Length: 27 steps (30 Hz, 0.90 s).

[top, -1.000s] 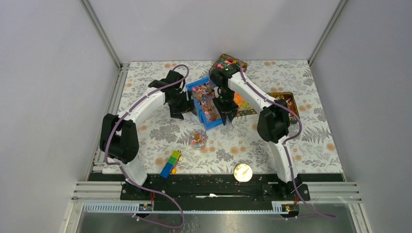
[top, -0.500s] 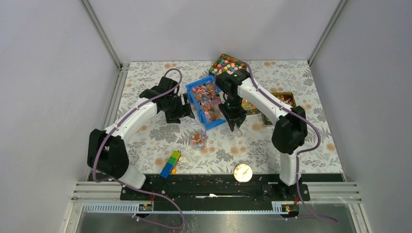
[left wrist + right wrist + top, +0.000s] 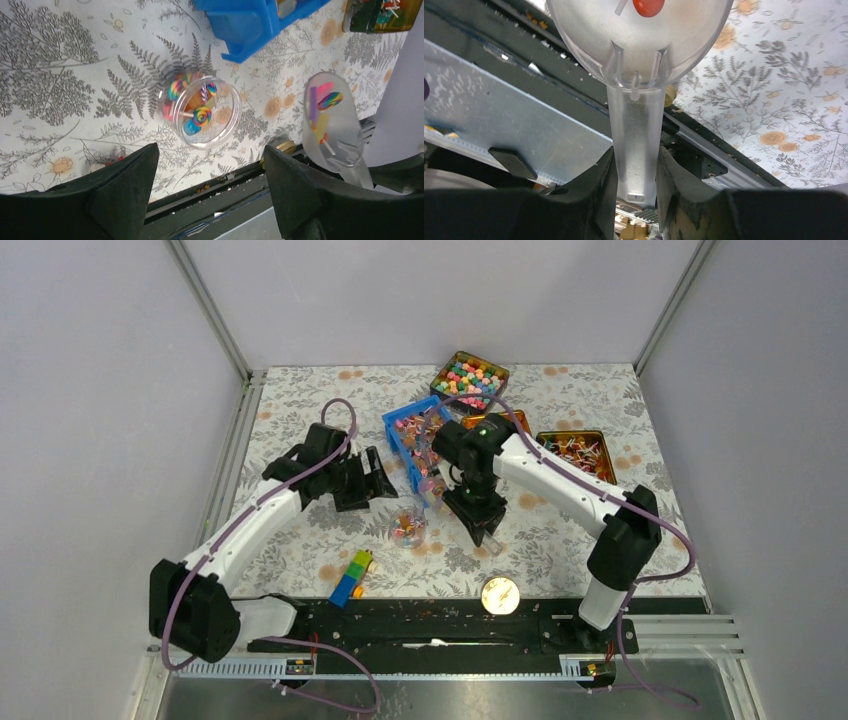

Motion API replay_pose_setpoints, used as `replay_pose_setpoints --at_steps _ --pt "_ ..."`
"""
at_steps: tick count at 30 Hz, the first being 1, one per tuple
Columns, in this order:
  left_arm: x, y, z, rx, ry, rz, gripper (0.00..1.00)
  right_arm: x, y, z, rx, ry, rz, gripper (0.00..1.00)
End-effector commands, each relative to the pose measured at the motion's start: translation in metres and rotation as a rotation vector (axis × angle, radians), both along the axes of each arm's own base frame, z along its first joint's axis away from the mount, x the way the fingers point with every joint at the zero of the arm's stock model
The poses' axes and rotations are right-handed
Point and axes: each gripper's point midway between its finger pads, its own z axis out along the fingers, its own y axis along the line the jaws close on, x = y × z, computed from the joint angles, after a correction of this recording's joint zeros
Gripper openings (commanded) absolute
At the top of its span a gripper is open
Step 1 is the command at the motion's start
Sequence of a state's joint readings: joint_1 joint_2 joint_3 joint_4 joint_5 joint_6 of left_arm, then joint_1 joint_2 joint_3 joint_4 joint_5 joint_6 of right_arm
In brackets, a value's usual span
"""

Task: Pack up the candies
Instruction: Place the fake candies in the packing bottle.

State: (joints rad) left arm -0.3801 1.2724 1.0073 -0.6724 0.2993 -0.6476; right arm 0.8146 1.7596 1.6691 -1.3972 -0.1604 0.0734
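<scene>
The candies fill a blue bin at mid-table. A few lie in a clear round jar, which also shows in the left wrist view. My right gripper is shut on the handle of a clear plastic scoop. It holds the scoop above the table, right of the jar, with a few candies in its bowl. My left gripper is open and empty, left of the bin and behind the jar; in its wrist view the jar lies just ahead of the jaws.
A tin of pastel balls stands at the back. A brown tin of lollipops sits at the right, another tin partly under the right arm. Toy bricks and a gold lid lie near the front edge.
My right gripper has carried the scoop out of the blue bin, toward the near side, right of the jar. My left gripper has drawn back from the bin, left and nearer.
</scene>
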Motion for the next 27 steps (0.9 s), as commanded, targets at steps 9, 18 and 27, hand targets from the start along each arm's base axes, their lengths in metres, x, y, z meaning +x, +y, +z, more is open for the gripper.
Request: replay_pose_setpoints --at_steps 9,18,27 --pt "-0.040 -0.007 0.017 -0.122 -0.078 -0.066 0.78 -0.046 0.016 0.012 0.045 0.080 0.123 0.00" --pt "-0.054 0.003 0.011 -0.093 -0.070 -0.014 0.77 -0.066 0.022 0.009 0.027 0.182 0.130 0.00" --pt "-0.061 0.012 0.011 -0.072 -0.083 0.016 0.77 -0.076 0.033 0.004 0.052 0.271 0.118 0.00"
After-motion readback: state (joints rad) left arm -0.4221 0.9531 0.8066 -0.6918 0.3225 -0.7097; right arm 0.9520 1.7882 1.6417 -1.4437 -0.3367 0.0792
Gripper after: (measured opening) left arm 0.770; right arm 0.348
